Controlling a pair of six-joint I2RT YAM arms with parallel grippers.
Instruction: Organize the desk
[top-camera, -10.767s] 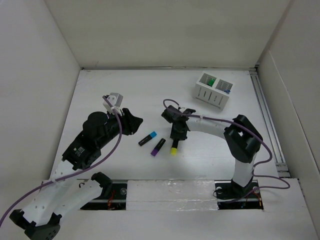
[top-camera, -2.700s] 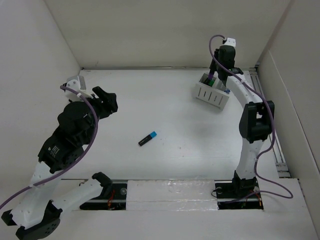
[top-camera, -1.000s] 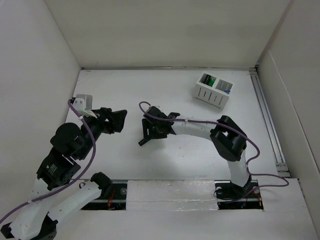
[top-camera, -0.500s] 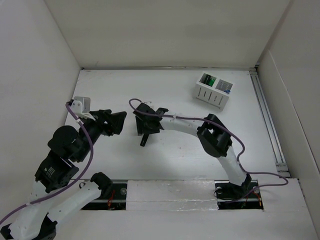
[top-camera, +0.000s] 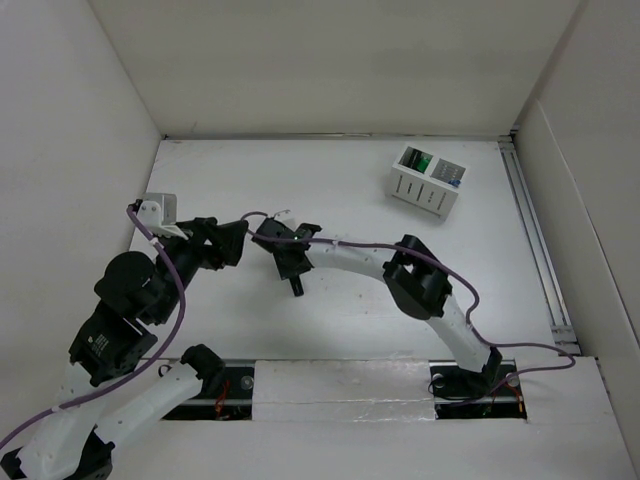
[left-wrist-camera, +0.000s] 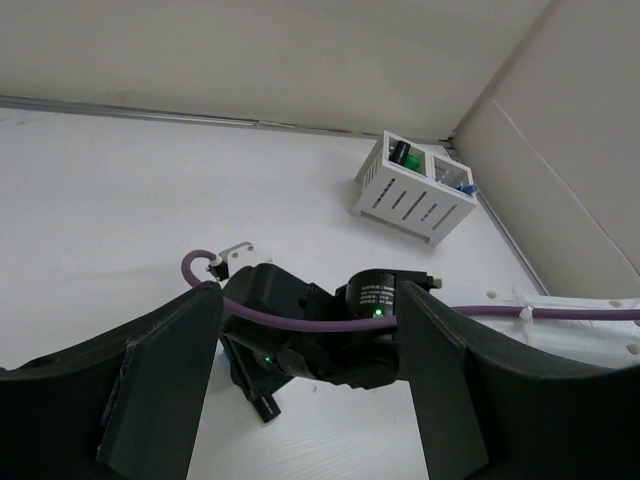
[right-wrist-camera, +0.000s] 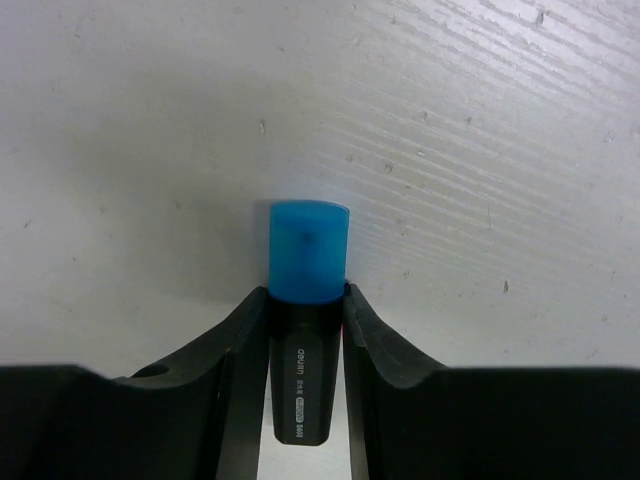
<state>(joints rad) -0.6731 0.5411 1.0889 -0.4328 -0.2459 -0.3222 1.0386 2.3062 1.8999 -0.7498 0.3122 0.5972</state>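
Now the right gripper (right-wrist-camera: 305, 300) pinches the black barrel of the blue-capped marker (right-wrist-camera: 309, 250), which lies on the desk (top-camera: 350, 190) left of centre. The left gripper (left-wrist-camera: 305, 375) hangs wide open just left of it, and the box (top-camera: 426, 180) sits far right.

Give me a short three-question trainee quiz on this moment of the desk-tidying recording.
1. True or false: the right gripper has its fingers against both sides of the black highlighter with a blue cap.
2. Which gripper stands open, holding nothing? A) left gripper B) right gripper
3. Fill in: the white slotted two-compartment holder stands toward the far ___ corner of the white desk.
Key: 1 true; 2 A; 3 right.
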